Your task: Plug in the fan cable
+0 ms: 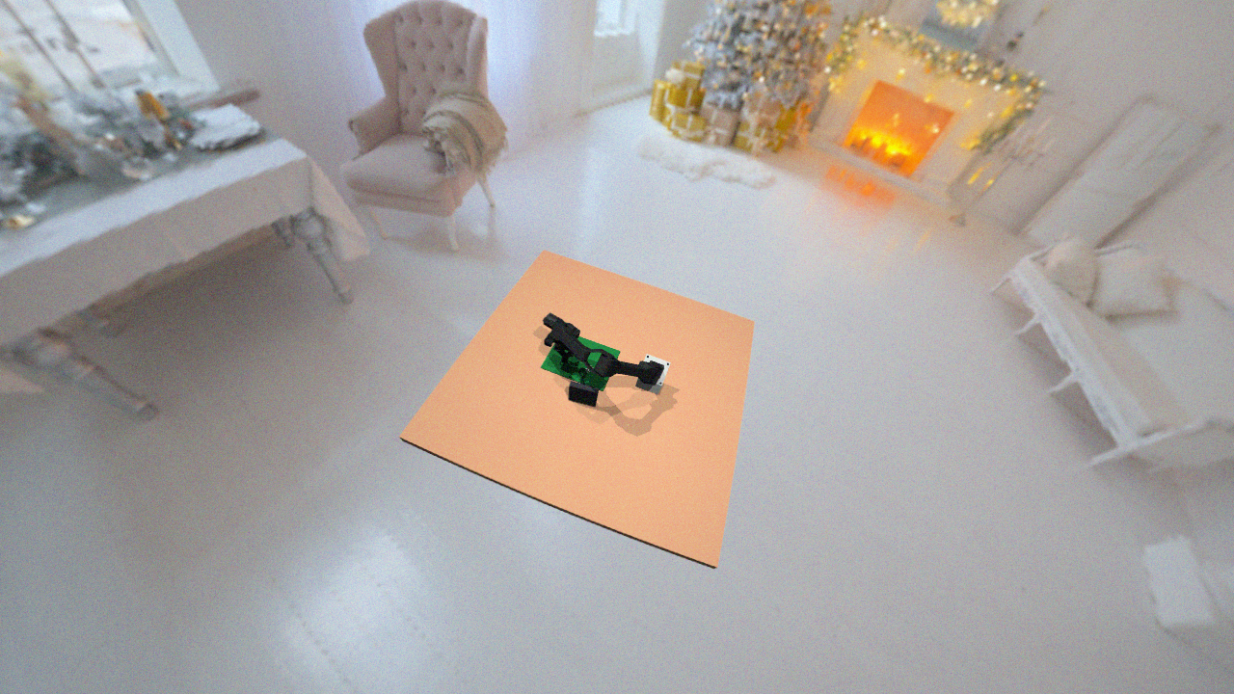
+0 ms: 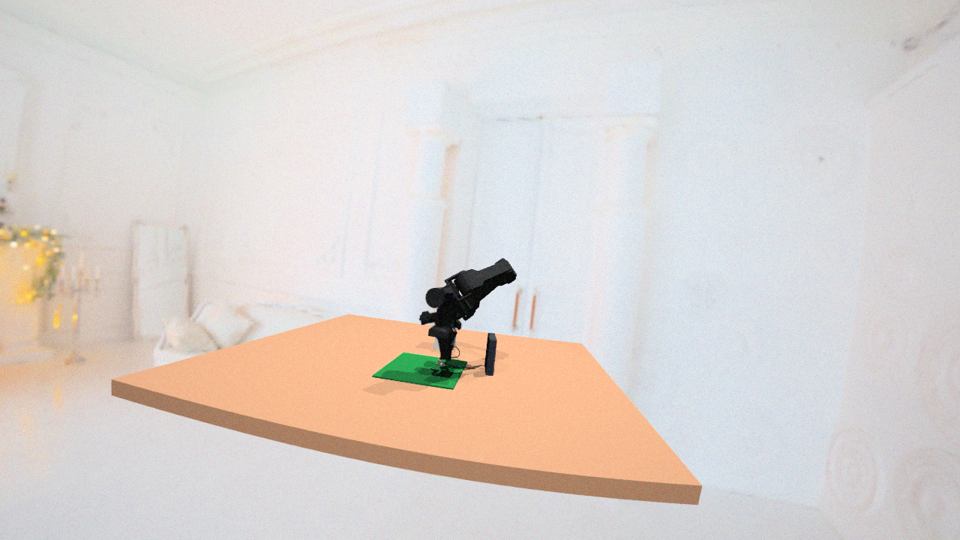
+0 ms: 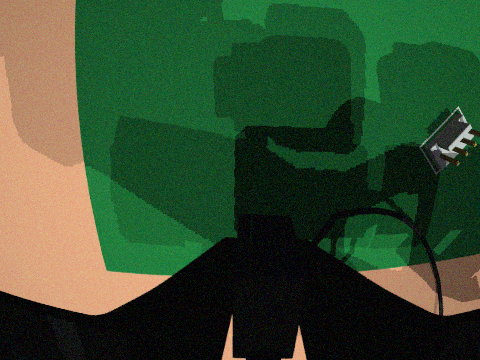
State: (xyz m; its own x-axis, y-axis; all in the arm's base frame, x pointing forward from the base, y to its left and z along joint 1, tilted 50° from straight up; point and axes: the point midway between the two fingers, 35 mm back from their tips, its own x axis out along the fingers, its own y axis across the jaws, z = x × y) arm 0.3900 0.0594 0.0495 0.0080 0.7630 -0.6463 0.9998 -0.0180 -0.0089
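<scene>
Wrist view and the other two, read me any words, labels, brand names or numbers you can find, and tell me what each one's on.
None can be read.
Green board: bare, no printing.
Four-pin fan header: no marking.
Plug, held in the shut gripper: plain black.
Fan and arm base plate: no lettering visible.

Black plug [image 3: 264, 314] (gripped), header [image 3: 448, 140] unplugged

A flat square orange bench [image 1: 518, 431] sits on a glossy white floor [image 1: 258, 535]. Near its middle lies a green rectangular board [image 1: 603, 353], with a black jointed robot arm [image 1: 625, 369] reaching across it from a white-topped grey base [image 1: 657, 369]. A small black box-shaped fan [image 1: 582, 396] stands just beside the board's near edge. The gripper is too small to make out here.
</scene>
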